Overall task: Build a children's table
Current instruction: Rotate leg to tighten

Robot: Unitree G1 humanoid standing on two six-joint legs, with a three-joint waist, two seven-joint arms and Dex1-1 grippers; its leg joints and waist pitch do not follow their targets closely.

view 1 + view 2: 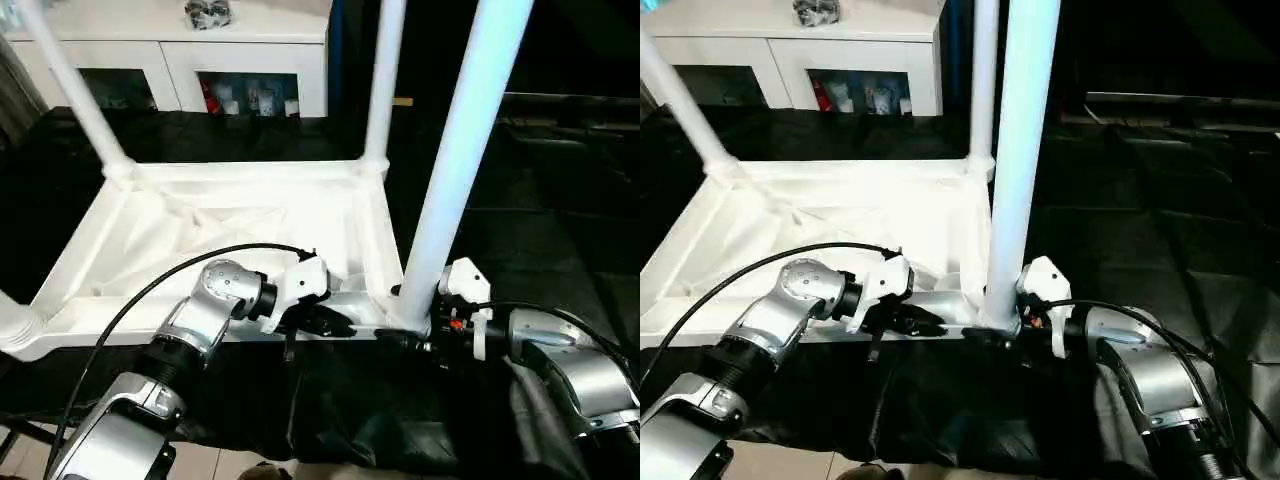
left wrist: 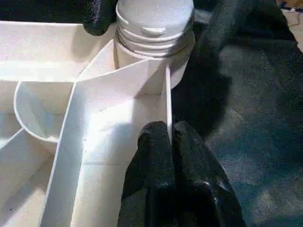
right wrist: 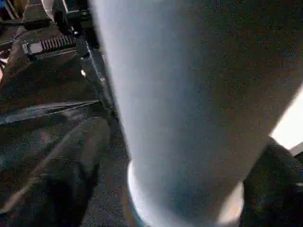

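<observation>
step: screwing the near-right leg (image 1: 455, 150) into its corner socket | table top (image 1: 240, 225) lies inverted on the dark surface | left pincer (image 2: 169, 142) pinches its rim | right pincer (image 1: 415, 345) straddles the leg base, grip uncertain | next: you close and twist

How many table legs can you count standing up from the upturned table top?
4: near right leg at the right gripper, far right leg, far left leg, and the near left leg, just its base at the picture's edge.
</observation>
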